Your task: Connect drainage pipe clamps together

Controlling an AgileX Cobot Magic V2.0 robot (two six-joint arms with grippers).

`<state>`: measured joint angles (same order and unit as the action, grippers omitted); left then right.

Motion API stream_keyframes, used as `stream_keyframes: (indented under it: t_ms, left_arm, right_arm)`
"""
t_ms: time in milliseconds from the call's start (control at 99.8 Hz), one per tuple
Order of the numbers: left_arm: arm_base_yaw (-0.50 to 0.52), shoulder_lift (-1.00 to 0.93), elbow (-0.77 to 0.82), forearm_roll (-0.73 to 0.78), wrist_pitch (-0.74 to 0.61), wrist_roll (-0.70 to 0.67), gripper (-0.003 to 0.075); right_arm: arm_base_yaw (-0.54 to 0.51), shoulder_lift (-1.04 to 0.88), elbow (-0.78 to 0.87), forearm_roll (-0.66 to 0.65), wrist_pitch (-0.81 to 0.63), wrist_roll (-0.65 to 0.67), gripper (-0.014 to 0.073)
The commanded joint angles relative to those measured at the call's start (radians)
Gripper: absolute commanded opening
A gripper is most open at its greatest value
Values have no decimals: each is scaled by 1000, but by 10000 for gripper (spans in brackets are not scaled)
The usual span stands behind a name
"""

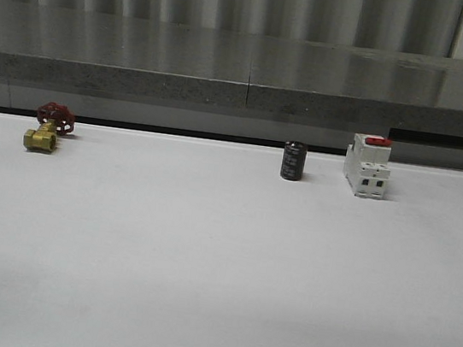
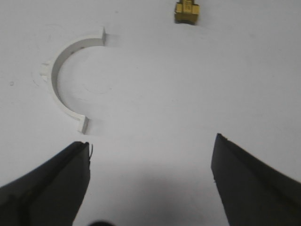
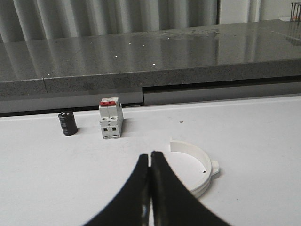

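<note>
Two clamps lie well apart on my bench: one [image 2: 66, 77] just ahead of my spread left end effector [image 2: 150, 183], the other [image 3: 195, 165] beside my pressed-together right end effector [image 3: 150, 188].

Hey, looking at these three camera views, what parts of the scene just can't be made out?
- Right half-ring clamp, right wrist view: its near end is hidden behind the shut right hand.
- Brass valve, left wrist view: cut off by the picture's edge.
- Left half-ring clamp, left wrist view: the lug detail is too washed out to read. The left hand is open.
- Breaker, front view: markings too small to read.
</note>
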<state>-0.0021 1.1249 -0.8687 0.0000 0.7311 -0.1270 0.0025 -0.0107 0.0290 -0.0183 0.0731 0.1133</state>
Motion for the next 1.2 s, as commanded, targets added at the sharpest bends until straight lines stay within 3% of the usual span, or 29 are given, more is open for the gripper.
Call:
stream_keyframes:
  t_ms: [0, 371, 752, 1193]
  left_arm:
    - [53, 82, -94, 0, -32, 25, 532]
    - [244, 485, -339, -74, 47, 302, 533]
    - [323, 727, -454, -74, -9, 379, 533]
    - [321, 854, -548, -74, 1, 415, 532]
  right_arm:
    - [-6, -19, -20, 5, -82, 0, -67]
    - [-6, -19, -20, 5, -82, 0, -67]
    - [-6, -19, -20, 5, -82, 0, -67]
    - [-6, -19, -20, 5, -82, 0, -67]
